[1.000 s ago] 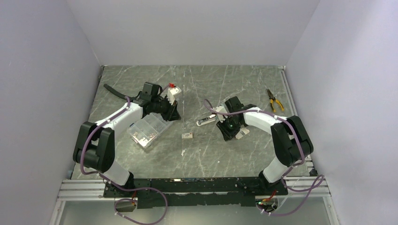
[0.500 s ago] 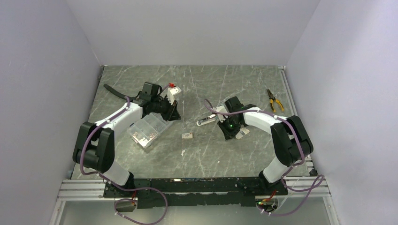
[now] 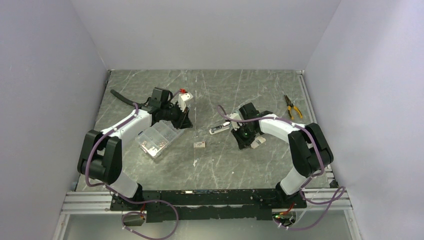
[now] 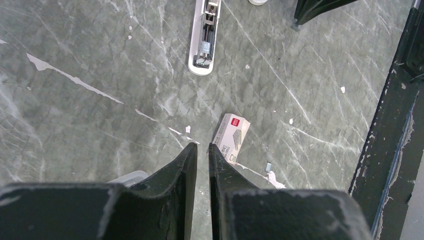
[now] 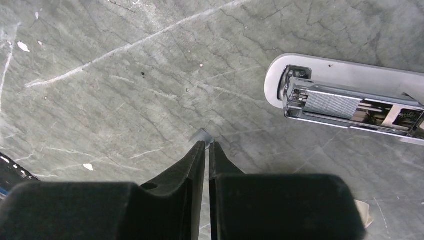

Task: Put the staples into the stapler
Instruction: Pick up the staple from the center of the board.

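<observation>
on the desk (image 3: 240, 165), the staple box (image 3: 199, 144) is lying between the compartment case (image 3: 157, 139) at left and the stapler (image 3: 218, 129) behind-right; pliers (image 3: 291, 106) are lying far right.

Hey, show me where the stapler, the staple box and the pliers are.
stapler (image 4: 205, 37), left wrist view, on its open metal channel.
staple box (image 4: 231, 138), left wrist view, middle of its printed top face.
pliers (image 3: 292, 106), top external view, on the yellow handles near the pivot.

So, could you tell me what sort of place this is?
Likely a robot lab test cell: plain white walls box in a marbled tabletop, with a stapler, staple box and pliers laid out.
</observation>
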`<state>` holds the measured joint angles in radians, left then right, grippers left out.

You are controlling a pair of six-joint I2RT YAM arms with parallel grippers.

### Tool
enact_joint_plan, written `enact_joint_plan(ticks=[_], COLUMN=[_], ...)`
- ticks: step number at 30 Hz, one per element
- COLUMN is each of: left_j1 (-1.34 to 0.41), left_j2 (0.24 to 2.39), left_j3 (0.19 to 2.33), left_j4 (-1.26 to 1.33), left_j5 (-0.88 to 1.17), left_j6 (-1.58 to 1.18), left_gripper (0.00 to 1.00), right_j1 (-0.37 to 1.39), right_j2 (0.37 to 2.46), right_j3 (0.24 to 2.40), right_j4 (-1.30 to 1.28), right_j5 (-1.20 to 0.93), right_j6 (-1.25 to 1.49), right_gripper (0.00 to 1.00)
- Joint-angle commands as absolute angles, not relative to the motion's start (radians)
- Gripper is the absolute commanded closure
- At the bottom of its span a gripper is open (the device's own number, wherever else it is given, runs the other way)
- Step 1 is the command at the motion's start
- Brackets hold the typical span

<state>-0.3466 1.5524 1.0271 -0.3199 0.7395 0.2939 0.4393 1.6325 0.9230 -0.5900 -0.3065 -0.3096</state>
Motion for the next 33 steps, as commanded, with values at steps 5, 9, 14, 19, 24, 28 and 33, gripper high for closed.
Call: enact_joint_plan(ticks=[5, 9, 14, 19, 24, 28, 33], left_j1=[-0.342, -0.342, -0.342, -0.342, -0.343, -0.345, -0.436], left_j2=[1.520, 1.517, 1.518, 1.519, 1.522, 1.498, 1.492], left_j3=[1.048, 1.044, 1.044, 1.046, 1.041, 1.022, 1.130], left_j4=[-0.313, -0.309, -0.308, -0.308, -0.281, -0.222, -0.441], left_j5=[0.769, 0.766, 0.766, 0.762, 0.787, 0.926, 1.078], left_j6=[0.312, 0.314, 0.316, 0.320, 0.317, 0.370, 0.694], left_gripper=[0.80, 0.80, 0.80, 0.81, 0.81, 0.78, 0.72], right_j1=[0.442, 0.443, 0.442, 0.440, 0.440, 0.426, 0.425], right_j2=[1.648, 1.651, 1.650, 1.632, 1.599, 1.575, 1.603], right_j3=[0.967, 0.965, 0.968, 0.966, 0.967, 1.028, 1.146], right_j4=[-0.586, -0.584, -0.583, -0.575, -0.561, -0.584, -0.632], right_j5=[-0.326, -0.326, -0.339, -0.357, -0.371, -0.513, -0.759], right_j6=[-0.295, -0.291, -0.296, -0.307, -0.321, -0.340, -0.349], right_gripper=[0.92, 0.92, 0.95, 1.00, 1.00, 1.00, 1.00])
